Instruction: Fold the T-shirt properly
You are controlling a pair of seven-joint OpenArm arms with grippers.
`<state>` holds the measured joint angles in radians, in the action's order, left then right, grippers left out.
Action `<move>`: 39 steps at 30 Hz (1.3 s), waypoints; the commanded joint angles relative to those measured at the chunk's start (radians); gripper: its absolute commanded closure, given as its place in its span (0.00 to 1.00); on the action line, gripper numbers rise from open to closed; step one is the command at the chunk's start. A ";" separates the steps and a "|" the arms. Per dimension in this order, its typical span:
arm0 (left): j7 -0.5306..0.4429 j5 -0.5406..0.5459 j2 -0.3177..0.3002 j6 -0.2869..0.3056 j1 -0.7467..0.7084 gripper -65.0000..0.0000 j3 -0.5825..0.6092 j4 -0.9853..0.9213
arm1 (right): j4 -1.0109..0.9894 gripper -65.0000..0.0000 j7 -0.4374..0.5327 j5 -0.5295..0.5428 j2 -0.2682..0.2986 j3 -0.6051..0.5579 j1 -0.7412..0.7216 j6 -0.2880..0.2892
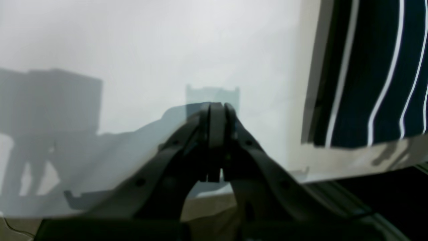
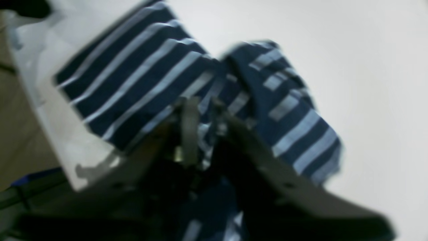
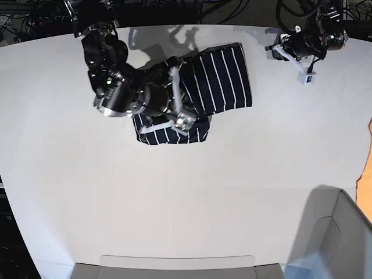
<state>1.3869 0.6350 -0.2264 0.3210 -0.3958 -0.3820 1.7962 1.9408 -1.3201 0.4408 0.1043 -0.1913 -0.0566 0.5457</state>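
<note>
The right gripper pinches a fold of the striped shirt lying at the white table's far middle, while the left gripper hovers shut and empty beside it, near the far edge.

Wide white surface under my view, rounded far edge, soft grey shadows across it, dark clutter of cables beyond the far edge, grey bin at the near corner
</note>
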 commanded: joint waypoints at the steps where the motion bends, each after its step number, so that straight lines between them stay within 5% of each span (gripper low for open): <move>1: 0.009 -0.008 -0.005 -0.004 -0.001 1.00 -0.002 0.009 | 0.018 0.77 0.018 0.005 0.001 0.020 -0.016 -0.002; 4: 0.009 -0.008 -0.005 -0.004 0.004 1.00 -0.001 0.009 | 0.026 0.64 0.018 -0.047 0.013 0.019 -0.018 -0.002; 11: 0.009 -0.008 -0.003 -0.004 0.004 1.00 0.059 0.009 | 0.018 0.64 0.018 -0.382 -0.018 -0.195 -0.013 -0.008; 18: 0.009 -0.008 -0.003 -0.004 0.007 1.00 0.059 0.009 | -0.031 0.64 0.024 -0.770 -0.119 -0.379 0.007 -0.128; 26: 0.009 -0.007 -0.003 -0.004 0.028 1.00 0.058 0.009 | -0.113 0.64 0.026 -0.791 -0.174 -0.366 0.010 -0.134; 36: 0.009 -0.007 -0.003 -0.004 0.031 1.00 0.058 0.009 | -0.122 0.64 0.027 -0.781 -0.174 -0.333 0.011 -0.134; 39: 0.009 -0.005 -0.003 -0.004 0.031 1.00 0.058 0.009 | -0.139 0.64 0.029 -0.705 -0.174 -0.331 0.011 -0.131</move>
<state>1.3869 0.6296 -0.2214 0.3206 -0.3653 -0.3225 1.7954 1.7859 -1.3033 -0.2623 -0.0582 -0.5232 -0.0307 0.4175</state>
